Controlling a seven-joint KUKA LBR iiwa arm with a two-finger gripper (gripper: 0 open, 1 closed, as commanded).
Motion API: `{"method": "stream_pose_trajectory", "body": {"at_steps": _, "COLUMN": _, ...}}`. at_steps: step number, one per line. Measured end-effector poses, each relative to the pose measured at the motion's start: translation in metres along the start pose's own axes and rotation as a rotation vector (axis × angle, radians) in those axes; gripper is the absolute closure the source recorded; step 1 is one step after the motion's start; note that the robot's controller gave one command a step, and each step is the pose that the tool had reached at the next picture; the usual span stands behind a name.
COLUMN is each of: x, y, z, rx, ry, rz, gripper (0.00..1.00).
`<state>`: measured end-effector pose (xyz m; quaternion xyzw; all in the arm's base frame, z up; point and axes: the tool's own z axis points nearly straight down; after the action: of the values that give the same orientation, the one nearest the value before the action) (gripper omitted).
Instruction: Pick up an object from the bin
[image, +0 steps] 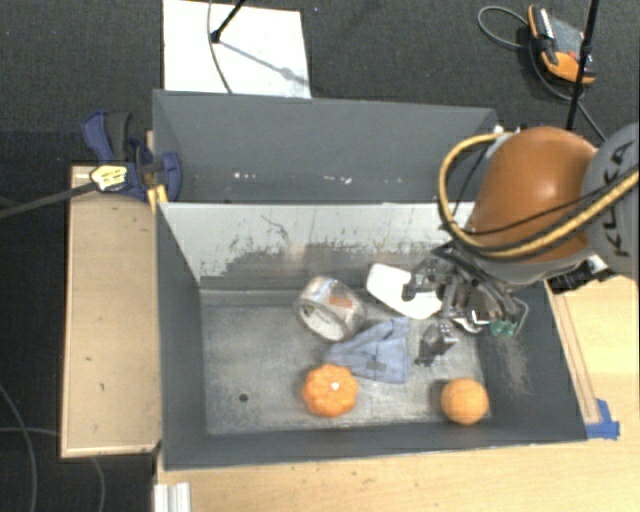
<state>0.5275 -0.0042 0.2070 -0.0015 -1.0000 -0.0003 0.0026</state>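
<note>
Nearest, a ribbed orange ball lies left, a smooth orange ball right. Beyond, mid-bin, the gripper hangs over the right edge of a crumpled blue cloth; open or closed, I cannot tell. The cloth looks soft, light, limp: pinch 1 raised fold.

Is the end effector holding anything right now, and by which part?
Cannot be told: the end effector sits low beside the white object and the blue cloth, and no clear hold on either is visible.
</note>
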Motion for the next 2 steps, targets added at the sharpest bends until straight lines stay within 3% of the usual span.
{"method": "stream_pose_trajectory", "body": {"at_steps": 1, "x": -0.002, "y": 0.0, "z": -0.004, "rx": 0.0, "ry": -0.009, "rz": 0.0, "gripper": 0.0}}
{"method": "stream_pose_trajectory", "body": {"at_steps": 2, "x": -0.002, "y": 0.0, "z": 0.018, "rx": 0.002, "ry": -0.015, "rz": -0.179, "gripper": 0.0}}
